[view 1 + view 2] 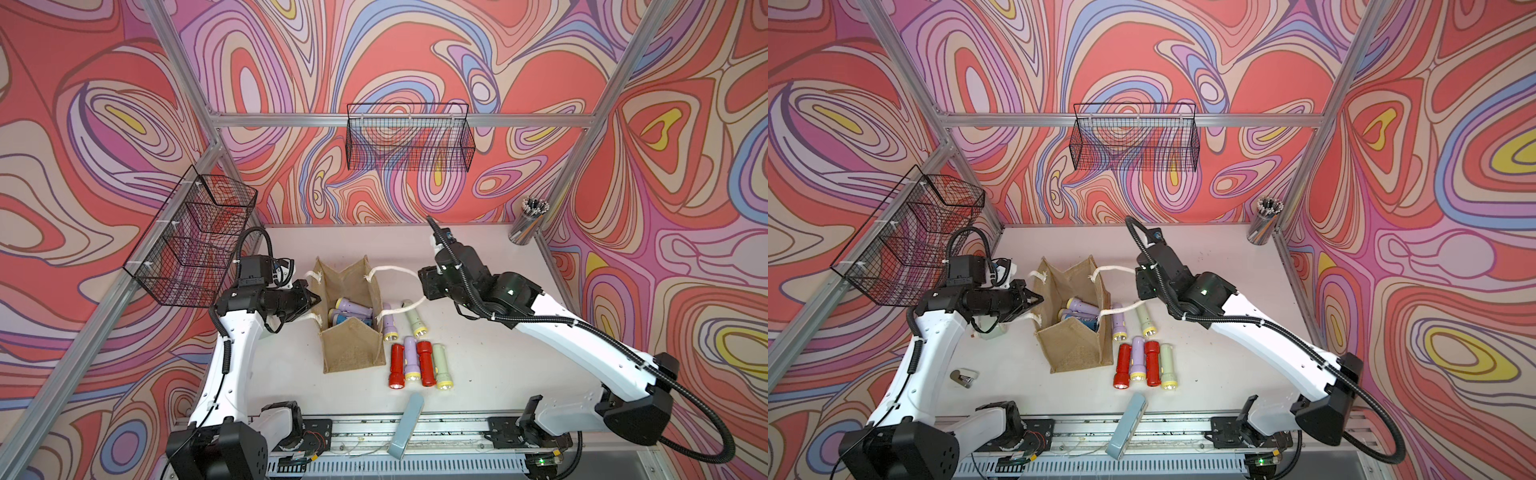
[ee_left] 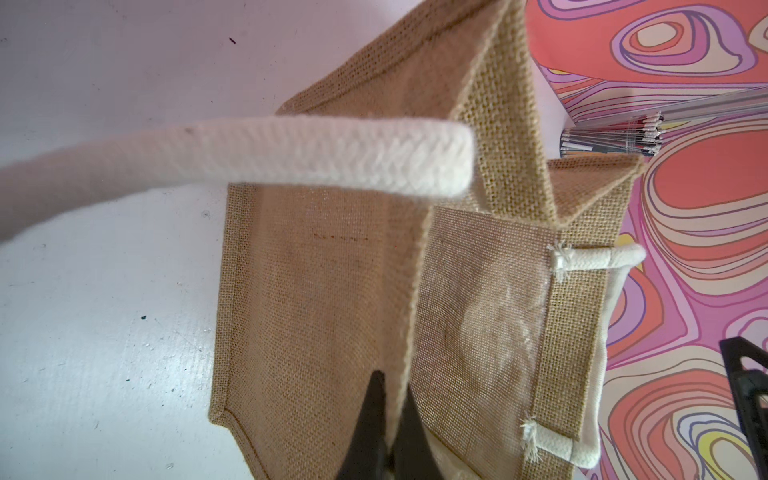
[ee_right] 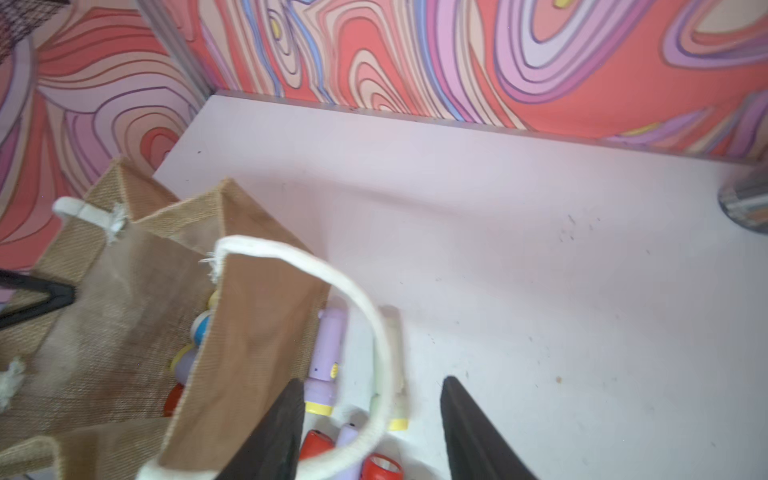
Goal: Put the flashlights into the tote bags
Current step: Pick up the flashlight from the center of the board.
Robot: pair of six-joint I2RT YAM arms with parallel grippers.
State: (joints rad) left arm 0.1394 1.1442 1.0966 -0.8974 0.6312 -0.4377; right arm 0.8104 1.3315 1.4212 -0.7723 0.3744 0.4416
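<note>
Flashlights [image 1: 424, 362] lie side by side on the smooth white table [image 1: 498, 374], just beside the tote bag [image 1: 353, 353]. More lie inside it. Your left claw [image 1: 316, 298] pinches the bag's rough brown cloth edge. Your right claw [image 3: 372, 379] is spread, with the soft white rope handle [image 3: 353, 291] running between its fingers. You have open table toward the back wall.

Flashlights [image 1: 353, 305] in tote bag [image 1: 353, 349]: count hidden by its near side.
Rope handle [image 2: 291, 158]: blurred close to my left wrist camera.
Pen cup [image 3: 748, 203], 2 o'clock from the bag: cropped by the edge.
</note>
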